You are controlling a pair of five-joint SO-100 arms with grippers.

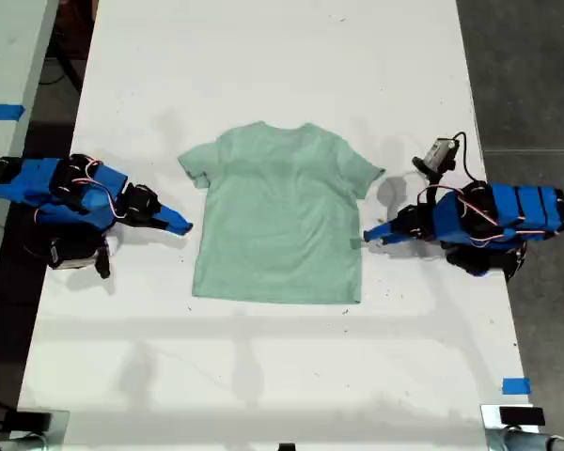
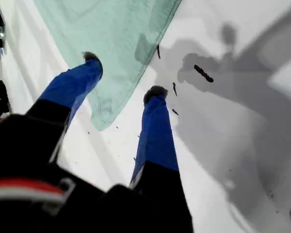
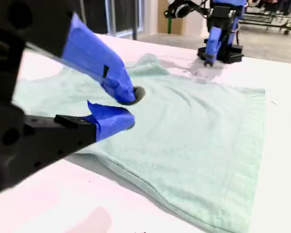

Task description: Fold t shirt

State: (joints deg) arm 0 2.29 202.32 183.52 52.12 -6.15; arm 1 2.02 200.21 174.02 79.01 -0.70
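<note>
The pale mint-green t shirt (image 1: 280, 216) lies flat on the white table (image 1: 263, 376), collar toward the far end. My first gripper (image 1: 368, 235) is at the shirt's side edge on the exterior view's right. It is open (image 2: 123, 75), with one fingertip (image 2: 92, 58) over the cloth (image 2: 111, 34) and the other on bare table. My second gripper (image 1: 180, 225) sits just off the shirt's edge on the exterior view's left, below the sleeve. Its jaws (image 3: 133, 107) are slightly apart with nothing between them, a little above the bare table. The first arm (image 3: 218, 34) shows across the cloth.
A strip of blue tape (image 1: 515, 385) marks the table near its edge on the exterior view's right. Dark floor (image 1: 526, 75) runs along that side. Another pale table (image 1: 9, 66) with blue tape stands at the exterior view's left.
</note>
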